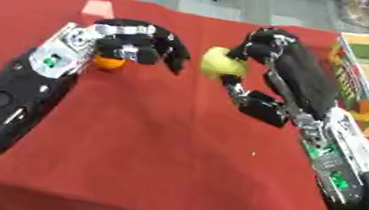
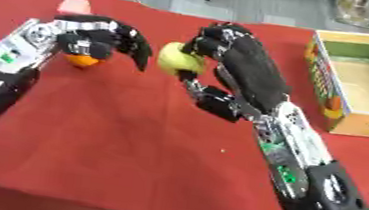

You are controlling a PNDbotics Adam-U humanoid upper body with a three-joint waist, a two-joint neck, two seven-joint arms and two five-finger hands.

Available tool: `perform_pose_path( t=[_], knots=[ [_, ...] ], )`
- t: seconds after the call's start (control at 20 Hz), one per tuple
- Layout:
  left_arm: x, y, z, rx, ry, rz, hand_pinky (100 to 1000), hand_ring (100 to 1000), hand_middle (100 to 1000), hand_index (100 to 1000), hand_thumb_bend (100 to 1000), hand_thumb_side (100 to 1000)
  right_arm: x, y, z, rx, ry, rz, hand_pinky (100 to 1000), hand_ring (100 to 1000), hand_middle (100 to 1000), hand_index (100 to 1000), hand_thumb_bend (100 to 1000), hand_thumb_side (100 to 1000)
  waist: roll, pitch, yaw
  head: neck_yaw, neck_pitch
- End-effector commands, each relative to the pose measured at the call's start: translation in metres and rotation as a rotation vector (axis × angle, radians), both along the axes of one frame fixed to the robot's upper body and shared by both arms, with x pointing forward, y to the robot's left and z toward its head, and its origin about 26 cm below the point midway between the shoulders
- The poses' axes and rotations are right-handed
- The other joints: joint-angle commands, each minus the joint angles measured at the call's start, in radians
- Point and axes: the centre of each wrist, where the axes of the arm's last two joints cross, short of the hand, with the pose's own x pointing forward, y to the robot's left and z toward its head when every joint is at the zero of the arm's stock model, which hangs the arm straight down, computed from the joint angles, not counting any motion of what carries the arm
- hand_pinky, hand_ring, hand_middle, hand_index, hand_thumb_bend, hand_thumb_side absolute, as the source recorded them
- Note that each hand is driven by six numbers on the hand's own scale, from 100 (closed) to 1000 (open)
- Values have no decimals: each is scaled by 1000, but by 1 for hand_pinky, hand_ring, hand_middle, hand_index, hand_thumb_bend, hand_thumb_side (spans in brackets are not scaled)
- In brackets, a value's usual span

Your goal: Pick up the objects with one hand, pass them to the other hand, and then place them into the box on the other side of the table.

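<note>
The yellow-green fruit, perhaps an apple or lemon, sits above the red table in your right hand, fingers curled over its top and the thumb coming up beneath. It looks like the handover is done or nearly so. Your left hand is just beside it, fingers curled downward and, as far as can be seen, holding nothing; an orange ball lies under that palm and a pink block behind it.

Before you swing, make sure the left fingers are clear of the fruit, then carry it high toward the cardboard box at your right.

The box's near wall stands upright, so lift over the rim rather than sliding in. The cloth between hand and box appears bare, leaving open room; the table's far edge runs close behind the box.
</note>
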Motion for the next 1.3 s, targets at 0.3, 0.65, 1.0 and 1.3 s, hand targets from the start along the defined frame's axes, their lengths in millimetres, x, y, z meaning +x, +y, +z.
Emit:
perform_pose_path(
  t=[0.3,0.65,1.0,1.3],
  knots=[
    [-30,76,31,-128,-139,222,749,631,585,772,594,737,36,-117,28,87,68,-409,648,614,407,534,100,100,10,-32,7,-53,-2],
    [-57,104,4,-218,-78,346,746,623,577,764,583,742,71,-245,0,246,291,-901,688,738,556,622,100,200,9,-35,13,-63,-2],
    [-64,108,-7,-257,-50,385,745,621,575,763,581,743,84,-299,-28,69,547,-964,800,912,931,906,221,869,22,-39,28,-71,-2],
    [-63,107,-9,-248,-45,385,745,621,576,762,580,743,81,-306,-29,37,487,-1006,821,931,993,940,355,826,21,-39,28,-63,-2]
  ],
)
